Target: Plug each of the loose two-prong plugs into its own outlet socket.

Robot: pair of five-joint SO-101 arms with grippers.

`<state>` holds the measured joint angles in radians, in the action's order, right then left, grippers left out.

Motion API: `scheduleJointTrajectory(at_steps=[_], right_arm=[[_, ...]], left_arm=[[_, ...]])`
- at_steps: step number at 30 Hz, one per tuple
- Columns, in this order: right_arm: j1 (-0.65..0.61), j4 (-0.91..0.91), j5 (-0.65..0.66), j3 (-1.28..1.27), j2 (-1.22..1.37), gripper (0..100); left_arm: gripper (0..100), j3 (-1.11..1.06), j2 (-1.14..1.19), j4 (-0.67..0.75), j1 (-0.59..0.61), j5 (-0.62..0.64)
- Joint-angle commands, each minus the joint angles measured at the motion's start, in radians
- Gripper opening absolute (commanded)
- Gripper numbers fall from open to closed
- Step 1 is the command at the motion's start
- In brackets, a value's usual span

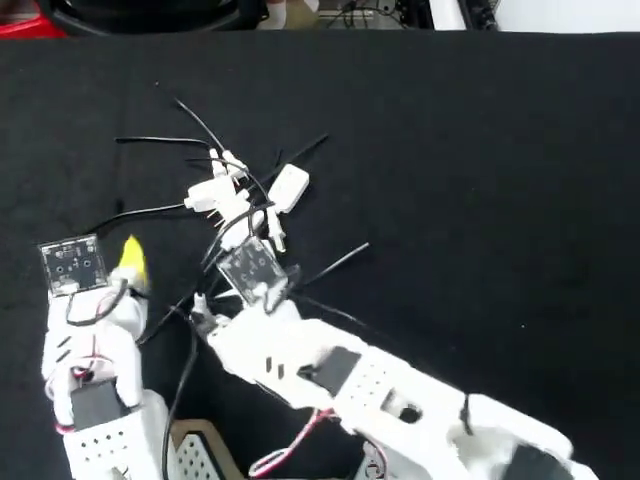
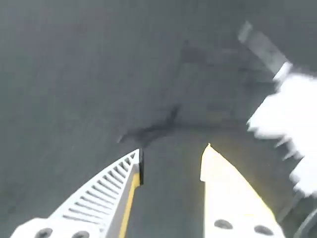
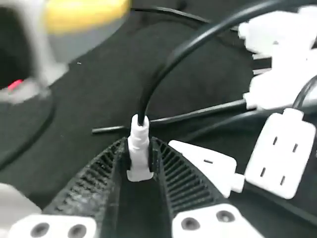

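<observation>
Near the middle of the bench (image 1: 480, 150) lies a tangle of white plugs and sockets on black cords (image 1: 238, 200), and the right arm leans in at its near edge. From the right wrist view, the right claw (image 3: 139, 143) is pinched narrow on a small white two-prong plug (image 3: 138, 161), gripping its body with the black cord (image 3: 168, 64) rising out of the top and arching away. Just beside it sits a white outlet socket (image 3: 280, 156), its slotted face showing, and a second white block (image 3: 208, 163) lies between the two. I can't quite tell which way the prongs point, as the claw hides them.

The left claw (image 2: 173, 148) hangs partly open and empty over bare bench, off to the side of the pile.

I'd say the step in hand is carrying a gripped plug to its socket. Next, the prongs need lining up square with the slots, and the socket will likely slide unless the left claw braces it.
</observation>
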<state>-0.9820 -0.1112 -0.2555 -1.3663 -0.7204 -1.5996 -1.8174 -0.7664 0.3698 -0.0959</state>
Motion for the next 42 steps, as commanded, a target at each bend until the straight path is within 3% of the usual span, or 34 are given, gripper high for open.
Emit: scheduleJointTrajectory(at_steps=[1,9,15,19,26,30,36,42], right_arm=[[-0.014,-0.005,0.057,-0.033,-0.131,1.2],[-0.006,-0.005,0.063,-0.091,-0.243,1.2],[0.08,-0.002,0.063,-0.088,-0.243,1.2],[0.1,-0.006,0.063,-0.087,-0.243,1.2],[0.1,-0.253,-0.014,0.031,-0.24,1.2],[0.1,-0.285,-0.086,0.065,-0.205,1.2],[0.1,-0.213,-0.103,0.134,0.01,1.2],[0.1,-0.238,-0.16,0.259,0.225,1.2]], left_arm=[[20,0.068,-0.006,0.063,-0.177,0.034],[21,0.128,-0.006,-0.081,-0.427,0.026],[21,0.249,-0.006,-0.259,-0.486,0.025],[21,0.269,-0.006,-0.273,-0.386,0.023],[21,0.255,-0.006,-0.284,0.031,0.023],[20,0.17,-0.006,-0.298,0.203,0.021],[20,0.047,-0.006,-0.324,0.251,-0.121],[20,-0.007,-0.006,-0.319,0.255,-0.144]])
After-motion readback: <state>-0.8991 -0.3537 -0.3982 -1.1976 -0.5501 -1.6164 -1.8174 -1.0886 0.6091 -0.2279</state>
